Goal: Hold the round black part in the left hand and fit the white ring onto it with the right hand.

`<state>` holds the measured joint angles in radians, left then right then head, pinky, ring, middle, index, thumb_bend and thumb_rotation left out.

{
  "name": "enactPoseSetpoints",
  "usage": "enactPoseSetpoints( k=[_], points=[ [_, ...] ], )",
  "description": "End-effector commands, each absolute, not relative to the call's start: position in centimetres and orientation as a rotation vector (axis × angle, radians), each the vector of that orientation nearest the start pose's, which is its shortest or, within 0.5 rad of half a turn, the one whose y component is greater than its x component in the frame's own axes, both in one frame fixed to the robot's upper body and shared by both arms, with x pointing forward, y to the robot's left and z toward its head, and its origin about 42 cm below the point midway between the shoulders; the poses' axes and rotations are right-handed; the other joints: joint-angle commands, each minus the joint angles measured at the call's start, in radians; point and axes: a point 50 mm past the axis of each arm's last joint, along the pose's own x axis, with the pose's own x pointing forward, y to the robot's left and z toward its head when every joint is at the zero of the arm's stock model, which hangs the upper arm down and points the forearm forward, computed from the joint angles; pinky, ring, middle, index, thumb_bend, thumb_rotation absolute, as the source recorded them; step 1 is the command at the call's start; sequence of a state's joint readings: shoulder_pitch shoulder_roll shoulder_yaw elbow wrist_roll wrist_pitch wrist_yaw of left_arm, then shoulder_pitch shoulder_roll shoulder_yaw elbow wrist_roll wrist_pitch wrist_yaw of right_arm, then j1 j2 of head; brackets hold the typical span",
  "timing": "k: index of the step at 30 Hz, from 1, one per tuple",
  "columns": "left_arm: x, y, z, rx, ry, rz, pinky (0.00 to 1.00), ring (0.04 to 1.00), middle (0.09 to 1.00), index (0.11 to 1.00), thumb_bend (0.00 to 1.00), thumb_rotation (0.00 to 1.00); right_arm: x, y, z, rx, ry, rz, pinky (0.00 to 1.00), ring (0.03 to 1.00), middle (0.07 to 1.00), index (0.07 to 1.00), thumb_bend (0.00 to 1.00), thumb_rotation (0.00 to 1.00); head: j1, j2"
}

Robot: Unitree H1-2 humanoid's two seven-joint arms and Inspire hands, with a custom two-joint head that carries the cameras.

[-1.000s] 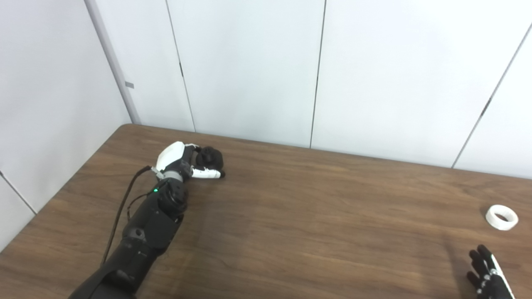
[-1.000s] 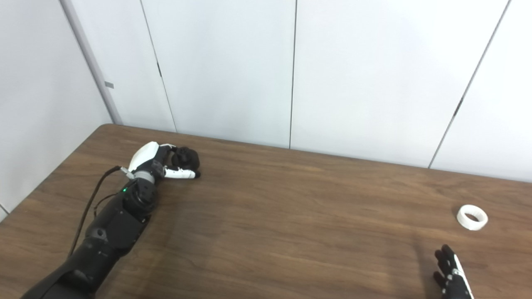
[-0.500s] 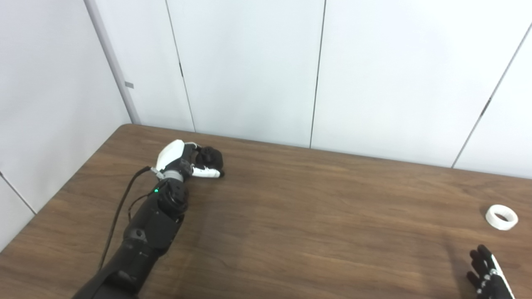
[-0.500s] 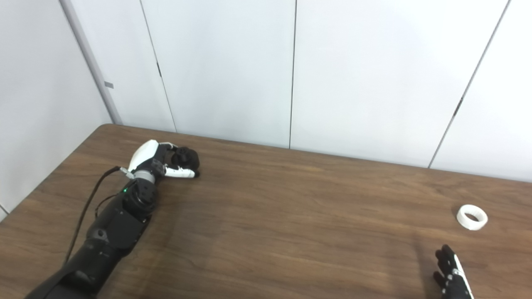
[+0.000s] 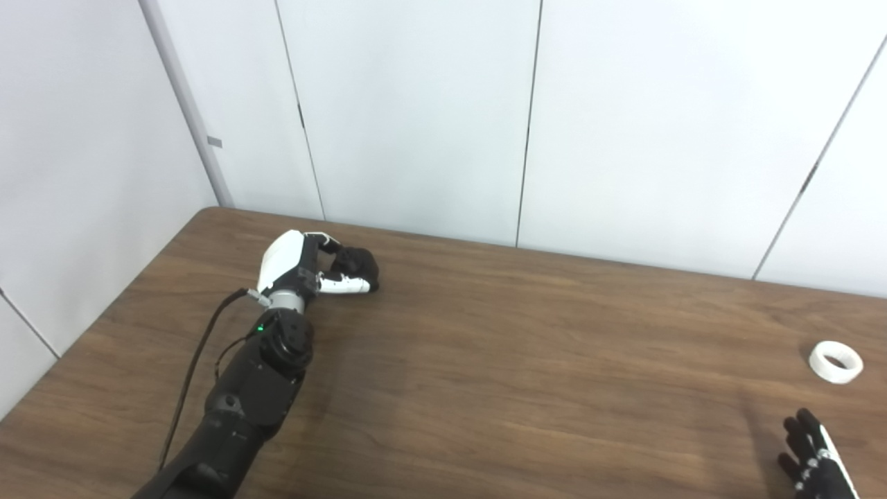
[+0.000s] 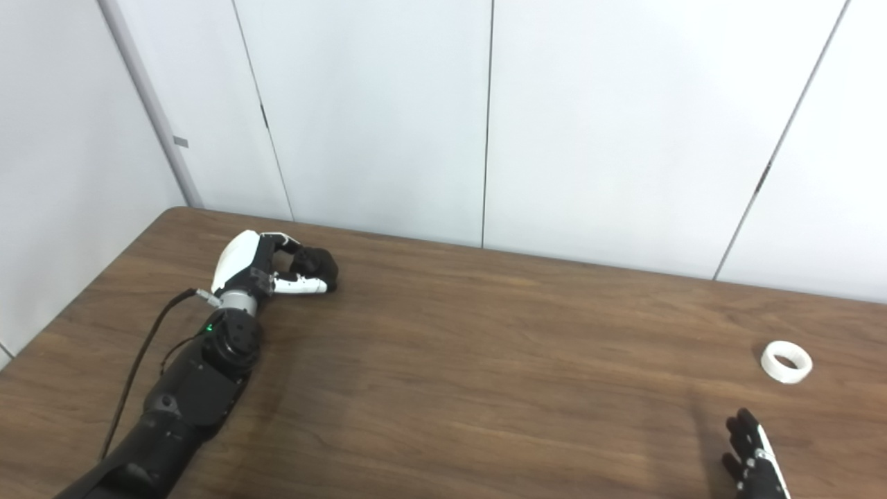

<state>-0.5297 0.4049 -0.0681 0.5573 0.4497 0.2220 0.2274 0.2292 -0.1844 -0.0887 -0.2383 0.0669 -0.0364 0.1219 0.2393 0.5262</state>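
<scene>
Far across the brown wooden table (image 5: 485, 360) from the small white ring (image 5: 836, 361), the left hand (image 5: 305, 267) clamps the round black part (image 5: 357, 263). Right hand (image 5: 811, 457), fingers apart, waits near the ring; reaching for it looks next.

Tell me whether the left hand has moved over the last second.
Yes. The left hand, closed around the round black part, has risen slightly toward the table's far edge; the white ring lies unmoved.
</scene>
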Motion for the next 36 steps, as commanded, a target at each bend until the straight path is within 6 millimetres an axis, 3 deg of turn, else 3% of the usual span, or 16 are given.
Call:
enactPoseSetpoints(
  k=[1, 8, 15, 22, 27, 36],
  points=[
    [45.4, 36.3, 19.0, 0.934, 0.058, 0.358, 0.85, 0.87, 0.755, 0.483, 0.52, 0.04, 20.2, -29.8, 11.4, -0.155, -0.022, 0.01, 1.0, 1.0, 0.971, 0.975, 0.63, 1.0, 0.001, 0.002],
    [44.9, 36.1, 19.3, 0.959, 0.045, 0.345, 0.88, 0.891, 0.77, 0.484, 0.52, 0.04, 20.3, -29.7, 11.3, -0.155, -0.024, 0.011, 1.0, 1.0, 0.968, 0.972, 0.64, 1.0, -0.004, 0.002],
    [43.0, 34.9, 20.0, 0.969, -0.007, 0.298, 0.88, 0.896, 0.765, 0.485, 0.52, 0.04, 20.7, -29.2, 11.4, -0.141, -0.03, 0.015, 1.0, 0.994, 0.965, 0.968, 0.62, 1.0, -0.024, 0.004],
    [40.4, 32.1, 21.1, 1.007, -0.073, 0.209, 0.87, 0.889, 0.772, 0.485, 0.52, 0.04, 21.1, -28.7, 11.3, -0.158, -0.037, 0.008, 1.0, 0.976, 0.952, 0.95, 0.63, 1.0, -0.056, 0.011],
    [38.3, 29.4, 21.8, 1.049, -0.141, 0.136, 0.94, 0.874, 0.756, 0.485, 0.52, 0.05, 21.4, -28.3, 11.3, -0.162, -0.032, 0.003, 1.0, 0.975, 0.948, 0.946, 0.67, 1.0, -0.089, 0.014],
    [35.1, 25.6, 21.0, 1.092, -0.222, 0.034, 1.0, 0.844, 0.748, 0.484, 0.52, 0.05, 21.8, -26.9, 11.7, -0.151, -0.048, 0.013, 1.0, 0.975, 0.947, 0.939, 0.63, 1.0, -0.152, 0.024]
  ],
)
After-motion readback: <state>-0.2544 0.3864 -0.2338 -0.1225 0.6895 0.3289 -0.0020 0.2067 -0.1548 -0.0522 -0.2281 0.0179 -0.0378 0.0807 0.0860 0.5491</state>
